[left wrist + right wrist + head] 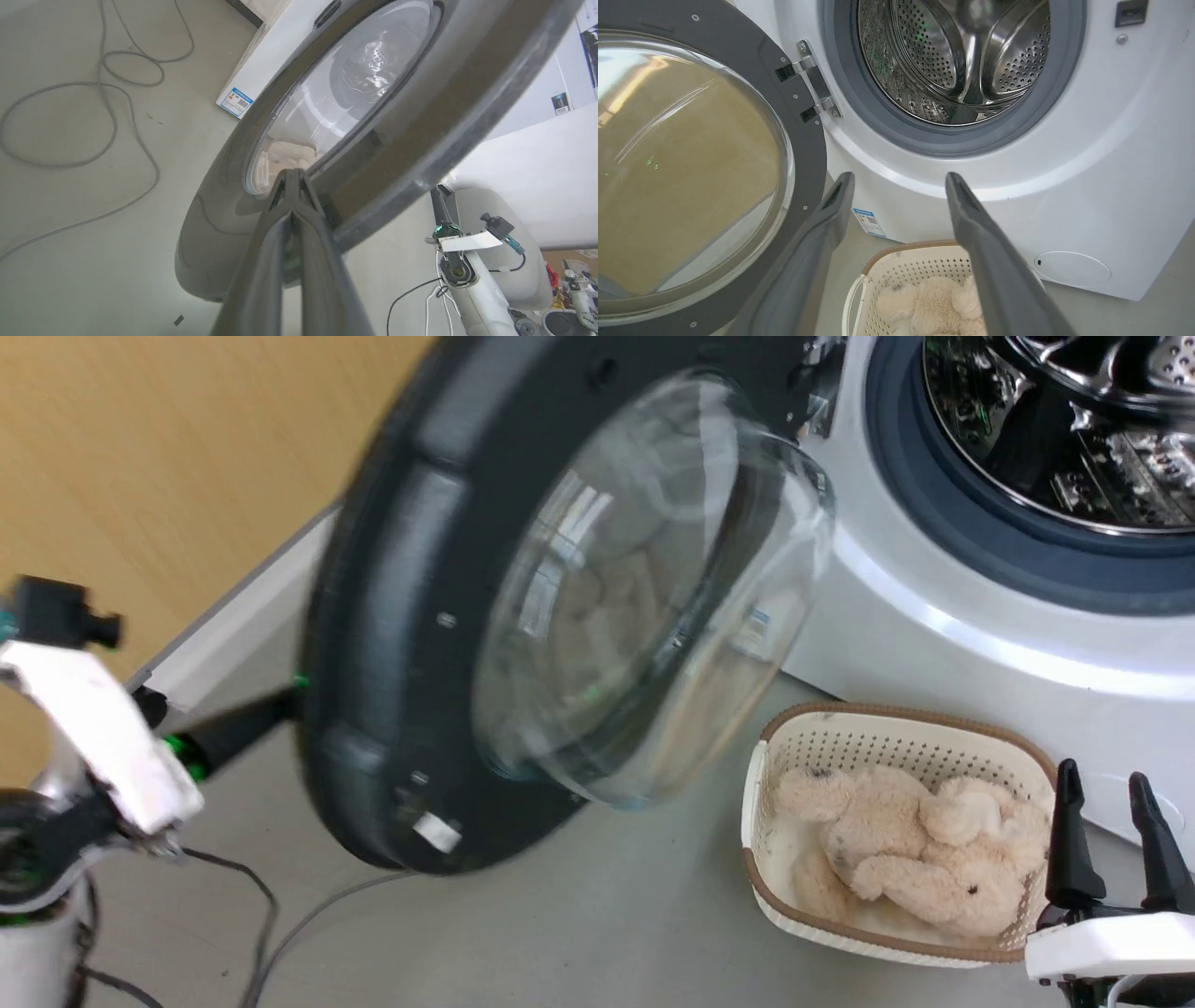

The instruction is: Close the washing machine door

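One basket holds cream plush; left claw clenched, right claw released.

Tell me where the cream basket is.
In the head view the cream basket sits on the floor at lower right, in front of the washing machine, between the open washing machine door and the right gripper.

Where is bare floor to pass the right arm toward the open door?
Free: the grey floor between the round black glass-centred door and the cream perforated plastic basket, running up to the white washing machine. Crowded: the basket, holding a beige plush toy, blocks the machine's front at right; grey cables trail below the door's left edge.
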`<state>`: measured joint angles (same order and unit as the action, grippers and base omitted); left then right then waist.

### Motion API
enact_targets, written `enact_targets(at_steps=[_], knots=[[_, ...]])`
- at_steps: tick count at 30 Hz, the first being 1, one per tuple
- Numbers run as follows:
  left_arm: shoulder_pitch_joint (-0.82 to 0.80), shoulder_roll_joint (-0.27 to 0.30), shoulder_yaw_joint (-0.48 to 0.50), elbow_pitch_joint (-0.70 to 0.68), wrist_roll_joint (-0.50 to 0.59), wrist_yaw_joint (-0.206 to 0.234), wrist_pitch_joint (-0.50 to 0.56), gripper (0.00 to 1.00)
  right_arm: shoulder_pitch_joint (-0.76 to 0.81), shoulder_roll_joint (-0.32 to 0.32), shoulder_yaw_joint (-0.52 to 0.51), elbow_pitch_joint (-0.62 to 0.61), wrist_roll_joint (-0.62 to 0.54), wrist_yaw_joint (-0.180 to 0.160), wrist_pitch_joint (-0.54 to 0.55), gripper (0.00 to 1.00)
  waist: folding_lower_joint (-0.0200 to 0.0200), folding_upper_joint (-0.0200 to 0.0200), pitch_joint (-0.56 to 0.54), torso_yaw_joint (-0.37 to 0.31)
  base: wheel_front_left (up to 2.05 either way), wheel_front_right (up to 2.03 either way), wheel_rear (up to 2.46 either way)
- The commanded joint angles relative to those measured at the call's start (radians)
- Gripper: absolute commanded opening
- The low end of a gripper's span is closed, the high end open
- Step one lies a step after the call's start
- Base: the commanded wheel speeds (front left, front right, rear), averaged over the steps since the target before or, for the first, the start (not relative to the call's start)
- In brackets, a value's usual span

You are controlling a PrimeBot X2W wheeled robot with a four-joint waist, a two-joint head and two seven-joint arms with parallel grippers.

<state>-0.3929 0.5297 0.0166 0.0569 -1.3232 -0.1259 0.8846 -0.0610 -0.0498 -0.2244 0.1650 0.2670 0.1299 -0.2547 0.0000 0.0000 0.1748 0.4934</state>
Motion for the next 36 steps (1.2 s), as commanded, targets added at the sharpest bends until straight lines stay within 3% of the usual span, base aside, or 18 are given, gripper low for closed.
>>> enact_targets(at_steps=[1,9,21,27,36], knots=[[0.03,-0.007,-0.032,-0.043,-0.022,-0.005,0.004,0.0,-0.005,0.0,-0.003,0.003,0.007,0.001,-0.007,1.0,0.0,0.0,-0.011,0.006,0.0,0.0,0.0],[0.083,-0.049,-0.157,-0.168,-0.058,-0.005,-0.021,0.0,-0.001,0.0,0.01,0.003,0.007,0.001,-0.007,1.0,0.0,0.0,-0.03,-0.03,0.0,0.0,0.0],[0.054,-0.145,-0.348,-0.283,-0.097,-0.005,-0.071,0.0,-0.008,0.0,0.005,-0.002,0.008,0.001,-0.007,1.0,0.0,0.0,-0.008,-0.182,0.0,0.0,0.0],[0.025,-0.189,-0.408,-0.268,-0.09,-0.005,-0.146,0.0,-0.019,0.0,0.011,-0.001,0.016,0.001,-0.007,1.0,0.0,0.0,0.003,-0.261,0.0,0.0,0.0],[-0.016,-0.285,-0.502,-0.16,-0.114,-0.005,-0.345,0.0,-0.035,0.0,0.01,-0.002,0.032,0.001,-0.007,1.0,0.0,0.0,0.023,-0.42,0.0,0.0,0.0]])
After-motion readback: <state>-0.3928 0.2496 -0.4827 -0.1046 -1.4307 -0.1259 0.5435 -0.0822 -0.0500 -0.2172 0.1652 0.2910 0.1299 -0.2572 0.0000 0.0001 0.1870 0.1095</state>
